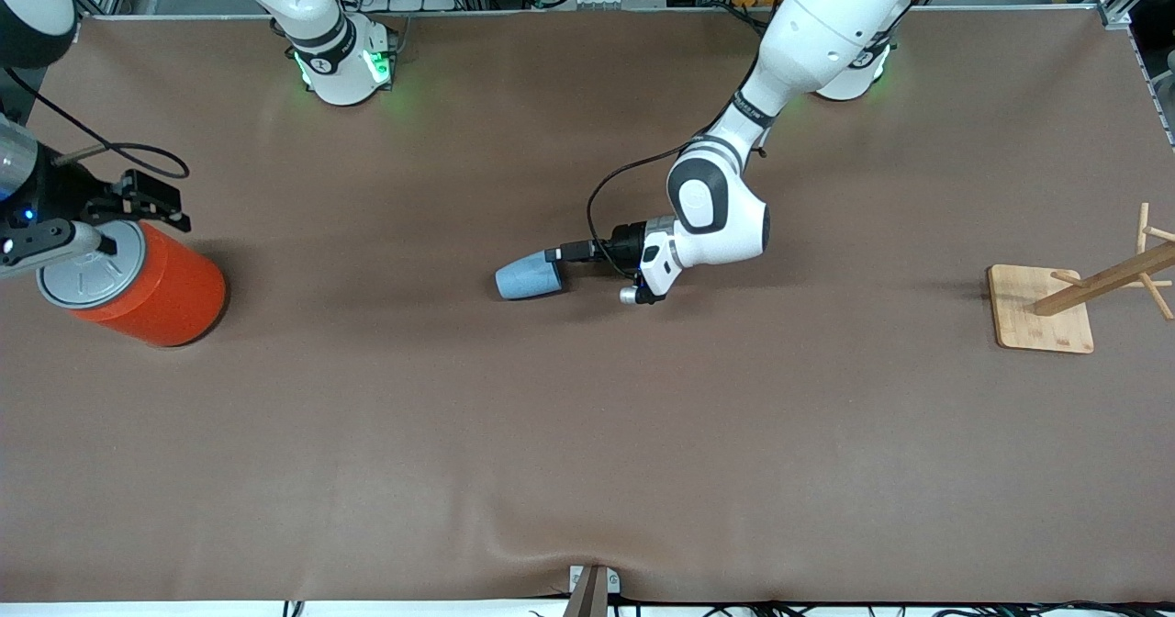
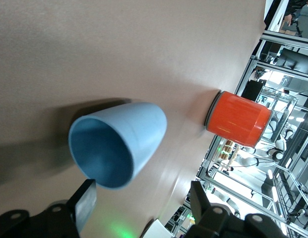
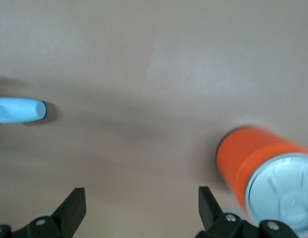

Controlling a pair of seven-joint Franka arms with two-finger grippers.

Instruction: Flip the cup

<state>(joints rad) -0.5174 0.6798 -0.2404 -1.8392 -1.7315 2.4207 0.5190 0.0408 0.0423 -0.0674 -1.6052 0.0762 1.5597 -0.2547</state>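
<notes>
The cup (image 1: pixel 528 278) is lying on its side near the middle of the brown table (image 1: pixel 587 433), its open mouth facing the left arm's end and its closed bottom pointing at nine o'clock in the front view. The left gripper (image 1: pixel 557 255) is sitting low at the cup's mouth, at about three o'clock from it. In the left wrist view its fingers (image 2: pixel 85 204) are standing spread, with the cup (image 2: pixel 117 143) ahead of their tips and not yet pinched.

The orange can (image 1: pixel 147 282) is standing upright at the right arm's end of the table, well apart from the cup. The right gripper (image 1: pixel 124 204) is moving near the can's grey lid, its fingers (image 3: pixel 72 210) spread wide and holding nothing.

A wooden rack (image 1: pixel 1069 300) is resting at the left arm's end of the table.
</notes>
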